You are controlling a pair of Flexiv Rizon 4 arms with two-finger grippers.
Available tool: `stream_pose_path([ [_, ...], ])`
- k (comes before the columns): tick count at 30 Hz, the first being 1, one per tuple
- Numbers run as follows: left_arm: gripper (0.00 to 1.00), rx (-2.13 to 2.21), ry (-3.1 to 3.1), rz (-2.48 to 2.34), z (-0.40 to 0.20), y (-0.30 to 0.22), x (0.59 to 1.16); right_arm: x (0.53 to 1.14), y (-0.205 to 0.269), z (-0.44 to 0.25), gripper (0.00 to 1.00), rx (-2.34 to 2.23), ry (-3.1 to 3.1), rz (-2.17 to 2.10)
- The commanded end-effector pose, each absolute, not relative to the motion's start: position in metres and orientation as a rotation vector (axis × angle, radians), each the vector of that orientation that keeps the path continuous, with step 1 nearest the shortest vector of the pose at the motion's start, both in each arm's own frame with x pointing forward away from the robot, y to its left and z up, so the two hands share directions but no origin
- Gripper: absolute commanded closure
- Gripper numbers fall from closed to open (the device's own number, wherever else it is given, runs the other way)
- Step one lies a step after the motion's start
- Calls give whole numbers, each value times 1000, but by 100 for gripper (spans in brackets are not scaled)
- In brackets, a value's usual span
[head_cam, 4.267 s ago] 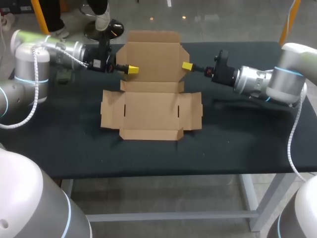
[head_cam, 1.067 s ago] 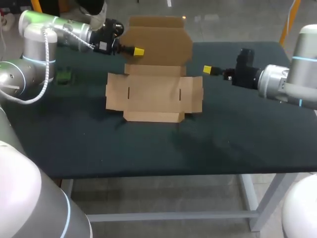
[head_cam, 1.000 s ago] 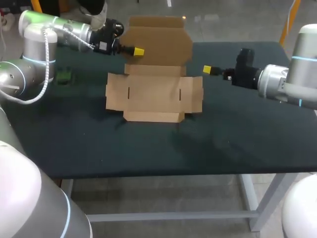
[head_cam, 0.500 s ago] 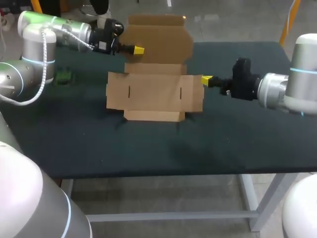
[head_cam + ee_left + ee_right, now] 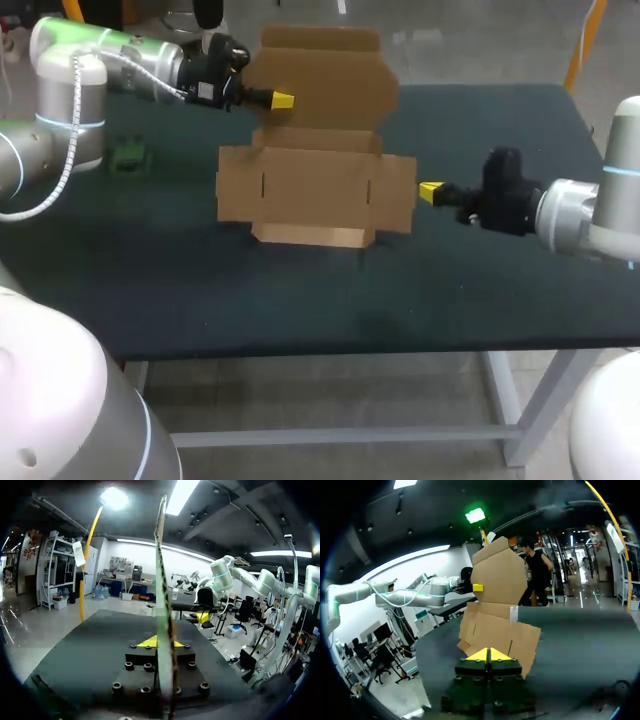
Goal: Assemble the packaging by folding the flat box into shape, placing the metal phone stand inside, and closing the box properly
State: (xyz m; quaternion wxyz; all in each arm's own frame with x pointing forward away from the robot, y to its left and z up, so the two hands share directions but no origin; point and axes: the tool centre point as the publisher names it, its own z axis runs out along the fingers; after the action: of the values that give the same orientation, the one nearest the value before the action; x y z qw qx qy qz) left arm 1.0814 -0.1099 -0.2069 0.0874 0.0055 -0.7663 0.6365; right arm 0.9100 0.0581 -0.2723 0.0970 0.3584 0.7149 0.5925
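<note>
The brown cardboard box (image 5: 315, 190) hangs unfolded above the dark table, its rear lid panel (image 5: 325, 80) lifted upright. My left gripper (image 5: 283, 100) is shut on that panel's left edge; in the left wrist view the cardboard (image 5: 162, 580) runs edge-on between the yellow tips of the left gripper (image 5: 161, 642). My right gripper (image 5: 430, 192) is shut and holds nothing, just off the box's right flap. In the right wrist view the right gripper (image 5: 488, 654) points at the box (image 5: 495, 630), with the lid (image 5: 500, 577) and the left gripper (image 5: 478, 587) behind. I cannot pick out a metal phone stand for certain.
A small green object (image 5: 128, 157) sits at the table's left side, under my left arm. Bare table surface (image 5: 300, 300) stretches in front of the box to the near edge.
My right gripper came back toward me to the box's right flap. The left gripper lifted the box by its lid panel.
</note>
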Motion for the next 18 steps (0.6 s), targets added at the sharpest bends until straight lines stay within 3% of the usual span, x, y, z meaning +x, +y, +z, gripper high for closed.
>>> stream_pose_path([
  [1, 100, 250, -2398, 1981, -195, -110, 1055, 897, 50, -272, 100, 1050, 2121, 1764],
  [18, 100, 307, -2418, 2035, -160, -110, 1011, 887, 48, -278, 100, 1033, 2158, 1783],
])
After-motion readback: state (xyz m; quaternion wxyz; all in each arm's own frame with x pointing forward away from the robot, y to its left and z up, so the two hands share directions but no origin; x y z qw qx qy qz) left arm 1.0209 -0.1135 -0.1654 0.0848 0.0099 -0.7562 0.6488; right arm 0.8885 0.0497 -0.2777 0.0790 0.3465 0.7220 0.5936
